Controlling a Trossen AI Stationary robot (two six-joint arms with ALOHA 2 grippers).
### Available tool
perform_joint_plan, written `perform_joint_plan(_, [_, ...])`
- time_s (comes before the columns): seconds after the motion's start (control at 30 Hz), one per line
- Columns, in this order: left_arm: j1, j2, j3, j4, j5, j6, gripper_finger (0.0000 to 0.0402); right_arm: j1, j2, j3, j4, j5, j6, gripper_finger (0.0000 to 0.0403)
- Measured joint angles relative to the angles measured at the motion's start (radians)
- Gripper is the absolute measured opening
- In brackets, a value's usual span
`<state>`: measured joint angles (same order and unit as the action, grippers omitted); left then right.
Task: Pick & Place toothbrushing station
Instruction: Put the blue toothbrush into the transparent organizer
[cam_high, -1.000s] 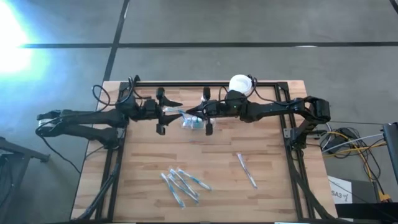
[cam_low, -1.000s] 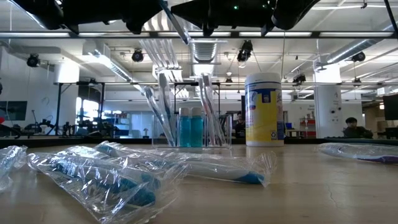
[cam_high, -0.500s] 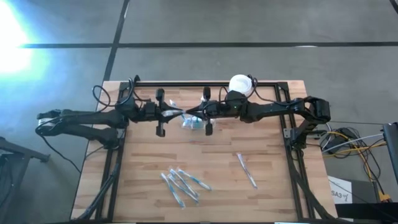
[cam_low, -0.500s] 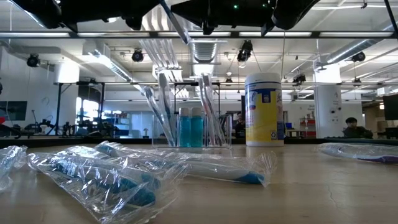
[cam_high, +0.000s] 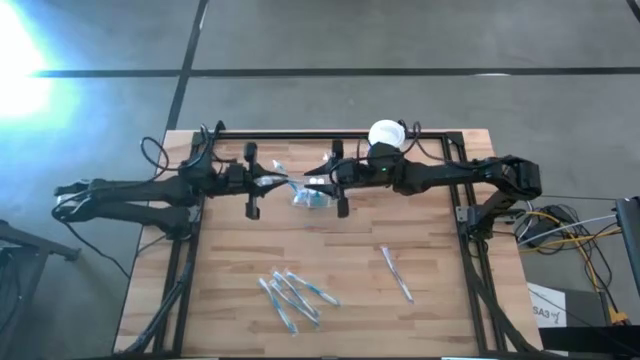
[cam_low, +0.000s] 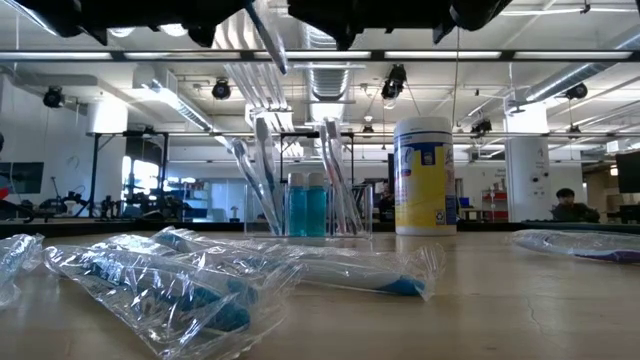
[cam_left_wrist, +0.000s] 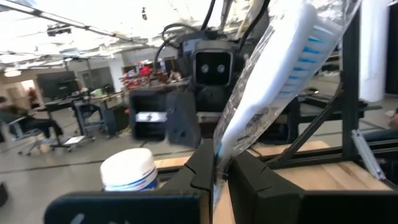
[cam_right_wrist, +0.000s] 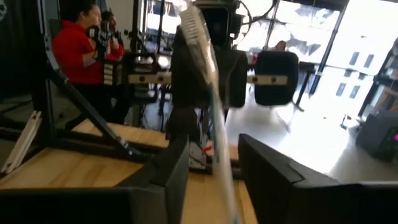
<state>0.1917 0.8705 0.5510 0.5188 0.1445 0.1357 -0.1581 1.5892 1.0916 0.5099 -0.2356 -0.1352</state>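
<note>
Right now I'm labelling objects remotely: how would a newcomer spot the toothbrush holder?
Find the tall white cylindrical canister at the wooden table's far edge. Just beside it stands the small clear plastic holder, the only see-through box, with toothbrushes upright and blue bottles inside.

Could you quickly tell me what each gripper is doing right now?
Left gripper: shut on the wrapped toothbrush.
Right gripper: open, fingers either side of the toothbrush, not clamping it.

Canister (cam_high: 386, 134) just behind station (cam_high: 309, 197)
</note>
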Motion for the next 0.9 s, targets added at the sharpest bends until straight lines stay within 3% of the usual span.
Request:
perform_joint_plan(0.13, [0.000,-0.106,0.000,-0.142,-0.024,0.013,0.0023,0.000,-0.089,-0.002,-0.135,0.000,-0.002,0.0170])
perform_joint_plan(0.27, [0.000,-0.230,-0.013,-0.315,-0.030,0.014,0.0023,0.001,-0.190,-0.062,-0.189,-0.012,-0.008,0.0171])
perform_joint_plan(0.57, [0.002,-0.506,-0.226,-0.334,-0.094,-0.039,0.0023,-0.007,-0.427,-0.395,-0.003,-0.034,-0.019,0.0072])
perform_joint_plan(0.7, [0.003,-0.588,-0.306,-0.317,-0.099,-0.050,0.0023,-0.006,-0.488,-0.548,0.162,-0.030,-0.021,0.0027])
perform_joint_plan(0.9, [0.003,-0.667,-0.404,-0.315,-0.122,-0.086,0.0023,-0.006,-0.497,-0.705,0.324,0.000,-0.006,0.0009])
